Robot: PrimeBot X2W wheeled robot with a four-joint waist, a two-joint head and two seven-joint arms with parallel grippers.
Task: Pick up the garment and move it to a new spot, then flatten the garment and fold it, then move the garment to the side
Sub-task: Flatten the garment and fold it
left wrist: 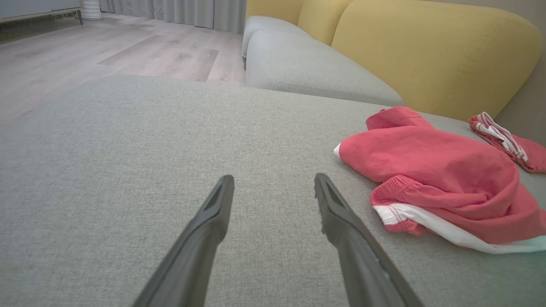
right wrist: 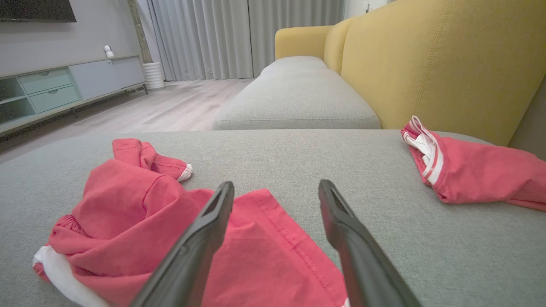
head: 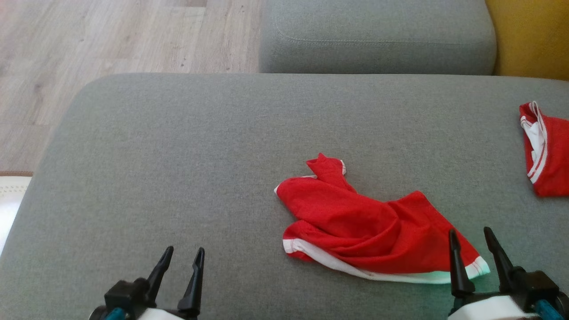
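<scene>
Red garment (head: 355, 226) with white trim, crumpled and partly doubled over itself, lying on the grey sofa cushion (head: 178, 155), right of middle in the head view. Long axis slanting from a bunched end at the far left down to a white-edged hem at the near right. That near hem directly below the right end effector (head: 470, 231), fingers spread wide apart and empty, hanging close over the cloth; touching it or not, impossible to tell. Along the right wrist view: red fabric spread beneath and to the left of the two dark fingers, bare cushion to their right. Left end effector (head: 185, 249) equally wide apart and empty, poised over bare cushion, well apart from the garment, with the cloth off to its right. Right arm plainly the nearer, and judged the natural one for the first pick, at the hem closest to it. Nothing lifted yet, so the task judged to be at its very start. Second red garment (head: 544, 151) with white stripes near the cushion's right edge, well apart from the first. Beyond: another grey seat (head: 378, 40), a yellow backrest (head: 529, 35), pale wood floor (head: 111, 35).
</scene>
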